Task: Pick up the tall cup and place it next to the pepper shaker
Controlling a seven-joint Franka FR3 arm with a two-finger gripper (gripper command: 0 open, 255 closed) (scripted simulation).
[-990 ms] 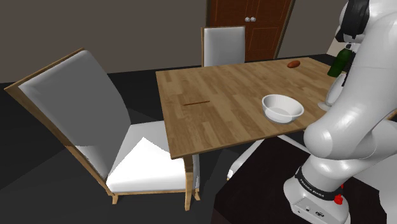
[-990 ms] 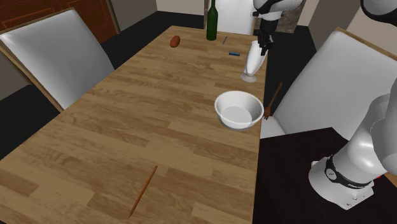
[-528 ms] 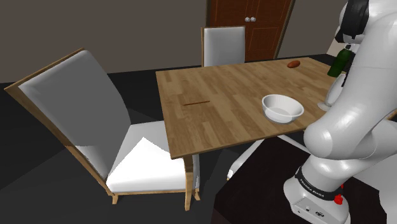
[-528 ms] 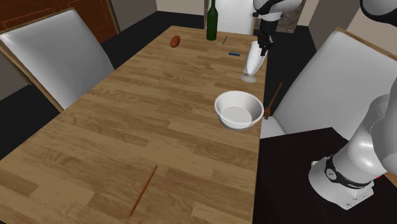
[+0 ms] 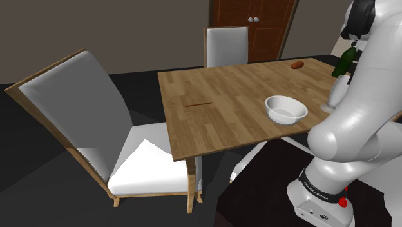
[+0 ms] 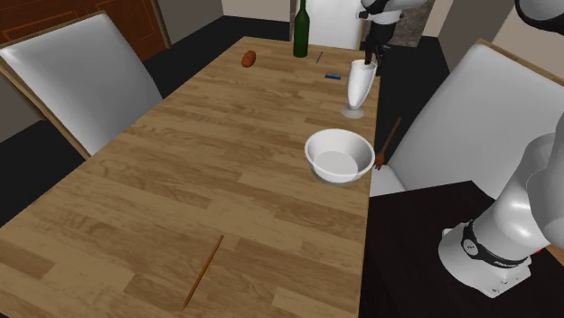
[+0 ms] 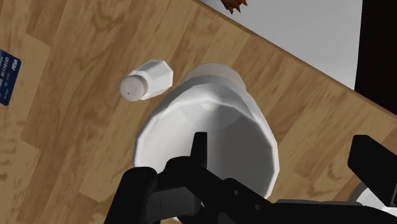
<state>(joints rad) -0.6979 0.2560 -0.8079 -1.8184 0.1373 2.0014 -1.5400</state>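
The tall cup (image 6: pixel 356 88) is a white flared glass that stands upright near the table's edge at the second exterior view's right. From the wrist I look down into the tall cup (image 7: pixel 210 137), and a small white pepper shaker (image 7: pixel 146 81) stands right beside it. My gripper (image 6: pixel 371 56) hangs just above and behind the rim, open and touching nothing. In the wrist view my gripper (image 7: pixel 280 162) has its black fingers (image 7: pixel 375 168) spread wide over the cup. In the shoulder view my arm partly hides the cup (image 5: pixel 336 95).
A white bowl (image 6: pixel 339 154) sits nearer the stand than the cup. A green bottle (image 6: pixel 301 32), a blue card (image 6: pixel 333 77) and a brown round thing (image 6: pixel 249 59) lie at the far end. A thin stick (image 6: pixel 203 269) lies on the wooden table (image 6: pixel 181 181). White chairs (image 6: pixel 81 81) flank it.
The gripper was shut on the tall cup. It has now opened and risen off it. The cup stays upright in the same spot.
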